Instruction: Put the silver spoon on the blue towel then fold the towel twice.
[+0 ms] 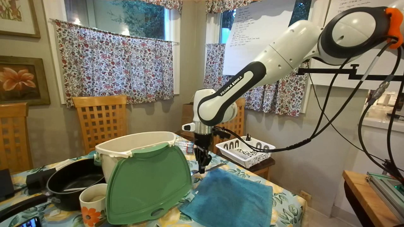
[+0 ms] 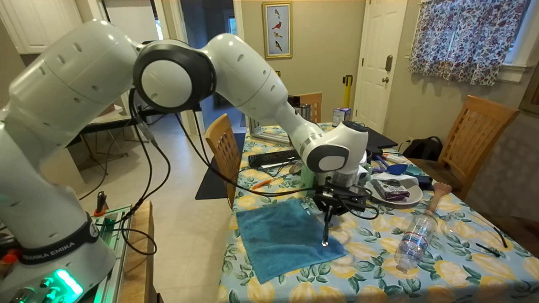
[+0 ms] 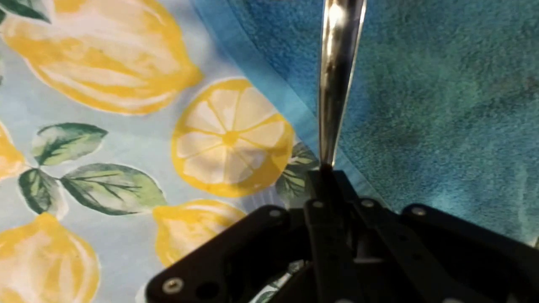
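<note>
Nearest the camera in the wrist view, the gripper (image 3: 327, 173) fills the lower centre of the frame. Its fingers are brought together and clamped on the silver spoon (image 3: 343, 71); the metal runs upward from the fingertips and leaves the frame at the top edge.

At left of this frame is the lemon-print tablecloth (image 3: 139, 143). At centre, the spoon crosses the hem line of the blue towel (image 3: 421, 126), which covers the upper right and right. Contact between spoon and cloth cannot be determined.

In an exterior view, from left to right:
- black pan (image 1: 79, 176): left of frame;
- flowered mug (image 1: 93, 203): lower left;
- white bin (image 1: 135, 142): left of centre;
- green panel (image 1: 151, 186): lower left of centre, tilted in front of the bin;
- gripper: centre, pointing down near the towel's upper left edge;
- towel: lower right of centre, spread out;
- white basket (image 1: 252, 161): right of centre, beyond the towel.

Task status, judged from present positions:
1. Spoon grasp: complete.
2. Spoon placement: not complete. The spoon is in the fingers, over the towel's margin.
3. First fold: not done. The towel lies flat, in a single layer as far as visible.
4. Second fold: not done.

Remaining, by the same judgement: lower and release the spoon on the cloth, then fold twice.
</note>
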